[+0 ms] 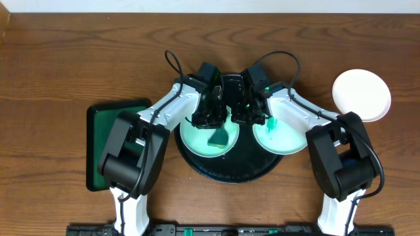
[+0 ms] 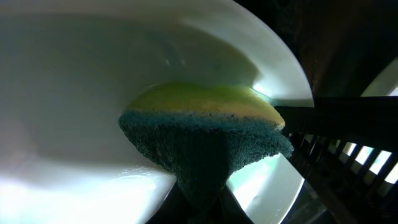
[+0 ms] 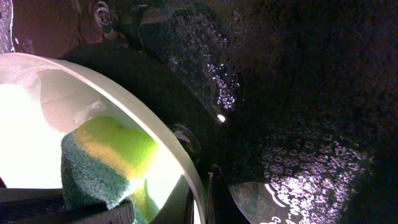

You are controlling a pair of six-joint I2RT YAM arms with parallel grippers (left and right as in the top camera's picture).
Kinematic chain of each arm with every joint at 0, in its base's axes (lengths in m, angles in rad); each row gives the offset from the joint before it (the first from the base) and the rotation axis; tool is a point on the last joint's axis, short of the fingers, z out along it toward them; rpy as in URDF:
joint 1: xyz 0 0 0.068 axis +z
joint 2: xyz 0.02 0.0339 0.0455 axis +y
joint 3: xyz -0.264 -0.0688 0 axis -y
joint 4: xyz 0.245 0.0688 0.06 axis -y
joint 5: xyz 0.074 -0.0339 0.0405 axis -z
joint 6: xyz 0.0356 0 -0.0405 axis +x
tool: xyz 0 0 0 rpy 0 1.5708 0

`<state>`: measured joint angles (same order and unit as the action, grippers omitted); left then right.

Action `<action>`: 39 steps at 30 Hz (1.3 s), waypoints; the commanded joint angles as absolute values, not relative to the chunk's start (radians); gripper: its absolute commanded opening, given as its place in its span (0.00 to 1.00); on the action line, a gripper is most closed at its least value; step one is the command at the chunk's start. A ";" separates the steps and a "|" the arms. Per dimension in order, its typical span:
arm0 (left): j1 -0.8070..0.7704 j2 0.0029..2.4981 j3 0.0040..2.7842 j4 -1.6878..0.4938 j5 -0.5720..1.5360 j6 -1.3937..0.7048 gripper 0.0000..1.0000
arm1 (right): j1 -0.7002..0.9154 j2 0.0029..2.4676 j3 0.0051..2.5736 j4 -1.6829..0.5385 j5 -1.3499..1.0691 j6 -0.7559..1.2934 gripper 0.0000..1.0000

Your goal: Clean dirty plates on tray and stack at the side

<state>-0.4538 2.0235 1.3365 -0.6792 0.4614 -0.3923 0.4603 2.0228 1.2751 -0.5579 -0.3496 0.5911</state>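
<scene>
The left end effector [image 1: 213, 120] pinches a sponge [image 2: 205, 134] against a plate [image 1: 195, 137] on the tray [image 1: 230, 173]. I cannot tell the right end effector [image 1: 246, 115] grip.

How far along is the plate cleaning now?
Done: one white plate, looking clean, lies beside the tray. In hand: the left claw presses a sponge onto the left plate. Left: the right plate, with a green smear, then stacking.
</scene>
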 commanded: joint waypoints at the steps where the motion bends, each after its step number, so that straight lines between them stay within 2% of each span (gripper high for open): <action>1: -0.458 2.098 1.295 -0.712 0.394 -0.409 0.07 | 0.490 2.128 1.247 -0.523 -0.414 0.629 0.01; 7: -0.380 2.098 1.295 -0.851 -0.043 -0.489 0.07 | 0.490 2.128 1.247 -0.527 -0.416 0.627 0.01; 9: -0.357 2.098 1.295 -0.889 -0.132 -0.512 0.08 | 0.490 2.128 1.247 -0.527 -0.416 0.627 0.01; 15: -0.316 2.098 1.295 -0.950 -0.275 -0.569 0.07 | 0.480 2.128 1.247 -0.529 -0.416 0.628 0.01; 18: -0.313 2.098 1.295 -0.996 -0.394 -0.666 0.07 | 0.469 2.128 1.247 -0.539 -0.416 0.628 0.01; 21: -0.313 2.098 1.295 -1.010 -0.422 -0.683 0.07 | 0.456 2.128 1.247 -0.546 -0.416 0.627 0.01; 23: -0.313 2.098 1.295 -0.994 -0.340 -0.617 0.07 | 0.448 2.128 1.247 -0.548 -0.417 0.627 0.01; 29: -0.327 2.098 1.295 -0.884 0.097 -0.359 0.07 | 0.444 2.128 1.247 -0.550 -0.416 0.627 0.01; 34: -0.375 2.098 1.295 -0.796 0.391 -0.265 0.07 | 0.444 2.128 1.247 -0.551 -0.417 0.622 0.01; 39: -0.431 2.098 1.295 -0.710 0.585 -0.248 0.07 | 0.444 2.128 1.247 -0.554 -0.416 0.619 0.01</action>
<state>-0.3489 2.0010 1.3415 -0.7666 0.2226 -0.3054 0.4526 2.0670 1.2831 -0.5377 -0.5304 0.5957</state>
